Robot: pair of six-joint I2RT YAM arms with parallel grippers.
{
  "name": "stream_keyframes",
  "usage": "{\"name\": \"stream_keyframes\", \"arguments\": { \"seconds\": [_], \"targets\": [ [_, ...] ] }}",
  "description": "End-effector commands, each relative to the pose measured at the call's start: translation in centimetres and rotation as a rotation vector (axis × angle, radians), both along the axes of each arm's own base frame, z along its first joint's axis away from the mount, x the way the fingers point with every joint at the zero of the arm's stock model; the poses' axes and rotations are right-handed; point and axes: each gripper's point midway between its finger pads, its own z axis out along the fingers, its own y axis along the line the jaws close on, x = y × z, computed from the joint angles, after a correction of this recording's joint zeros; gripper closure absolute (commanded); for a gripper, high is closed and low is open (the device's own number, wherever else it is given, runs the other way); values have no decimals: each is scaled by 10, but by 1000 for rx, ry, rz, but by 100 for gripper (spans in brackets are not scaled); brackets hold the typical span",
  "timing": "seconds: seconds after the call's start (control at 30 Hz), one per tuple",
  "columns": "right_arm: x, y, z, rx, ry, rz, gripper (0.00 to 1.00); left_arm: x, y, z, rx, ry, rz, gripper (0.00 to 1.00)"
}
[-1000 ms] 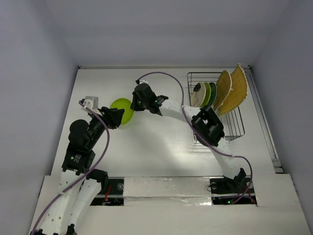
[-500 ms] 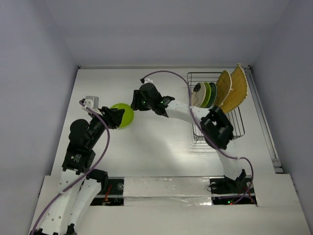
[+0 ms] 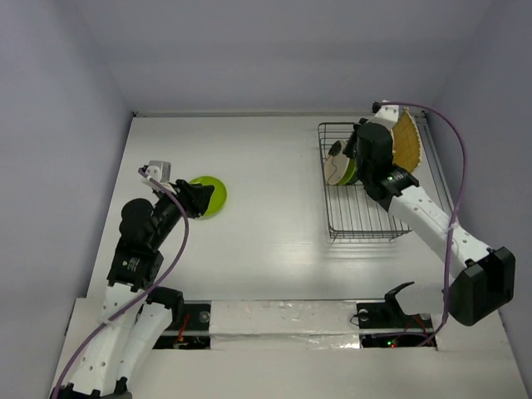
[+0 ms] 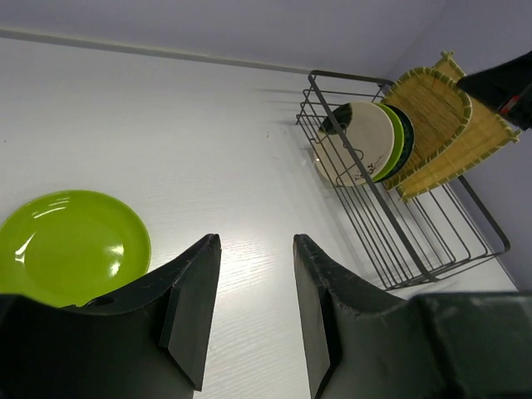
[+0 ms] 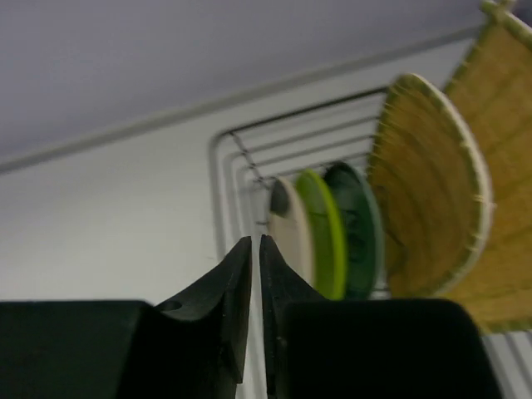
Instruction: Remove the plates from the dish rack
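Observation:
One lime-green plate (image 3: 209, 195) (image 4: 75, 245) lies flat on the table at the left. My left gripper (image 3: 196, 200) (image 4: 258, 241) is beside it, open, with nothing between its fingers. The wire dish rack (image 3: 327, 208) (image 4: 399, 241) (image 5: 241, 154) stands at the back right. In it stand a cream plate (image 5: 287, 229), a lime-green plate (image 5: 326, 237), a dark teal plate (image 5: 359, 233), a rounded bamboo plate (image 5: 428, 216) and a square bamboo plate (image 3: 408, 141) (image 5: 503, 125). My right gripper (image 3: 356, 155) (image 5: 256, 243) hangs over the rack's back end near the cream plate, shut and empty.
White walls close in the table on the left, back and right. The rack's near half (image 3: 370, 212) holds nothing. A purple cable (image 3: 449, 166) loops from the right wrist along the right arm.
The right gripper let go of the lime-green plate at the left, swung right to above the rack and shut. The plate now lies flat. The left arm has hardly moved.

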Motion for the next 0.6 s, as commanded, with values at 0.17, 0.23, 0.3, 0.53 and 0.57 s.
{"name": "stream_keyframes", "arguments": {
  "seconds": [0.17, 0.23, 0.3, 0.53, 0.57],
  "targets": [
    [13, -43, -78, -160, 201, -11, 58, 5, -3, 20, -27, -55, -25, 63],
    [23, -42, -86, -158, 220, -12, 59, 5, -4, 19, -26, -53, -30, 62],
    [32, -40, -93, -159, 234, -7, 61, 6, -2, 20, -27, -56, -25, 62],
    [56, -45, -115, -167, 277, -45, 65, 6, -2, 18, -26, -50, -23, 62],
    [56, -44, -119, -168, 288, -42, 66, 7, -2, 17, -24, -46, -24, 62]
  ]
}}
